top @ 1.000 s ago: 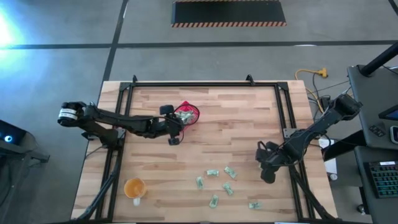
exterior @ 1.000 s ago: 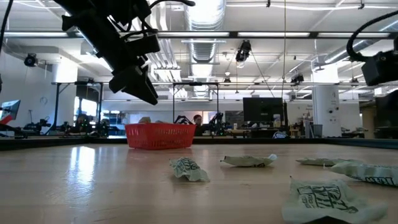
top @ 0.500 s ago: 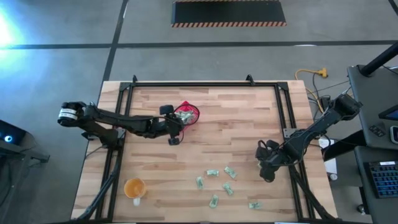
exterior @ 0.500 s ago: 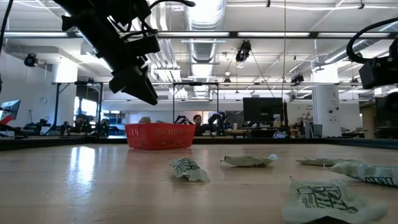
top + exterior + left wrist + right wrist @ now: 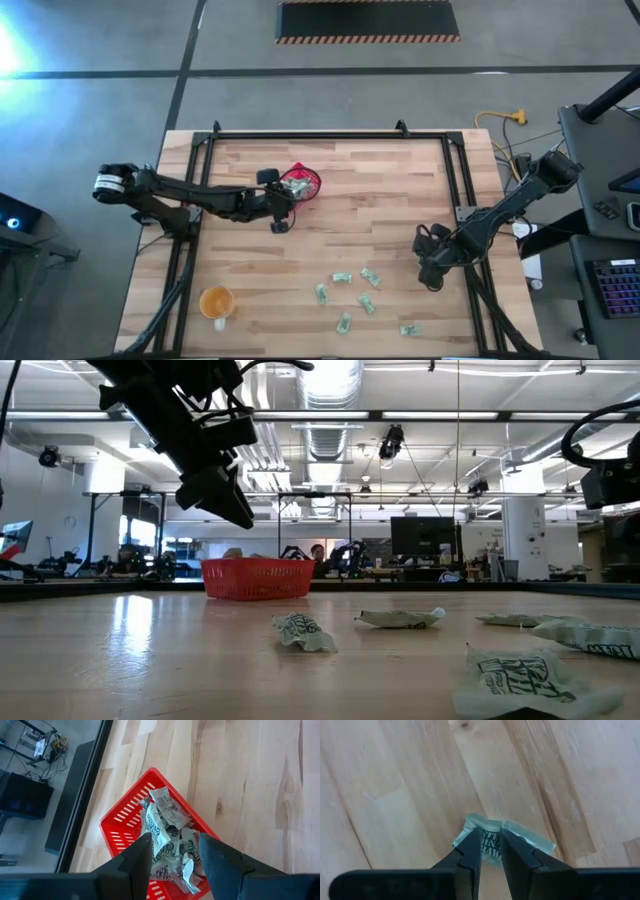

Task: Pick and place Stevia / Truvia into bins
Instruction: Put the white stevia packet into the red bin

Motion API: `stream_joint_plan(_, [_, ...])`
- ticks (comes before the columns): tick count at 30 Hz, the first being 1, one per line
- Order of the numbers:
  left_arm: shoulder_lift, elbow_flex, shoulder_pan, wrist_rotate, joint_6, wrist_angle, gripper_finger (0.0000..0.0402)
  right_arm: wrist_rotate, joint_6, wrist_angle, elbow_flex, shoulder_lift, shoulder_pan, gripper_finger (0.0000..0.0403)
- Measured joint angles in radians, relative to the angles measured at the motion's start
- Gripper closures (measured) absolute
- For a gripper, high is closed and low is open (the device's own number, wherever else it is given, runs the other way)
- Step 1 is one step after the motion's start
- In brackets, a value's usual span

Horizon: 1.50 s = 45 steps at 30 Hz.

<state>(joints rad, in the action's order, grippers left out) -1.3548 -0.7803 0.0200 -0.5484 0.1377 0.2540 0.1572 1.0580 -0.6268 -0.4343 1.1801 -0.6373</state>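
The red basket (image 5: pixel 300 183) (image 5: pixel 258 578) stands on the table's far left part with several crumpled Stevia packets (image 5: pixel 167 827) heaped in it. My left gripper (image 5: pixel 175 842) (image 5: pixel 288 205) hangs open just above its near side, nothing between the fingers. Several more packets (image 5: pixel 341 278) (image 5: pixel 400 618) lie flat on the near middle of the table. My right gripper (image 5: pixel 490 840) (image 5: pixel 430 280) is at the table's right side and points down. Its fingers are a narrow gap apart over the middle of one packet (image 5: pixel 530 837) lying on the wood. My right gripper comes at the packet from above, one fingertip (image 5: pixel 470 845) on each side of its printed middle (image 5: pixel 490 844), which shows flat in the gap. I cannot tell whether the fingertips touch the paper.
An orange cup (image 5: pixel 217 302) stands near the table's front left corner. Black frame rails (image 5: pixel 455 180) run along the table's left, right and far sides. Bare wood lies between the basket and the loose packets.
My right gripper has turned slightly at the wrist over the packet. The left gripper, the basket and the loose packets have kept still.
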Motion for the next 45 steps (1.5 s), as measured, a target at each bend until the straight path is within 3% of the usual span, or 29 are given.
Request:
stream_joint_plan(7, [0.000,0.000,0.000,0.000,0.000,-0.001,0.0255,0.005,-0.041,-0.010,-0.007,0.001,0.000,0.0389])
stream_joint_plan(17, [0.000,0.000,0.000,0.000,0.000,-0.001,0.0255,0.136,-0.202,0.001,-0.071,0.003,0.001,0.0394])
stream_joint_plan(23, [0.000,0.000,0.000,0.000,0.000,-0.001,0.0255,0.401,-0.451,0.071,-0.143,0.003,0.000,0.0394])
stream_joint_plan(26, [0.002,0.000,0.000,-0.001,0.000,0.019,0.0255,0.558,-0.660,0.218,-0.151,0.003,0.001,0.0394])
stream_joint_plan(30, [0.012,-0.001,0.000,-0.018,-0.002,0.116,0.0255,0.685,-0.971,0.504,-0.136,0.003,0.027,0.0394])
stream_joint_plan(33, [0.019,-0.001,0.000,-0.044,-0.033,0.193,0.0255,0.677,-1.157,0.681,-0.127,0.002,0.079,0.0394])
stream_joint_plan(37, [0.045,-0.002,0.000,-0.082,-0.081,0.252,0.0255,0.595,-1.278,0.800,-0.124,0.002,0.185,0.0394])
stream_joint_plan(45, [0.157,-0.002,0.014,-0.082,-0.150,0.262,0.0255,0.246,-1.368,1.013,-0.120,0.079,0.499,0.0394])
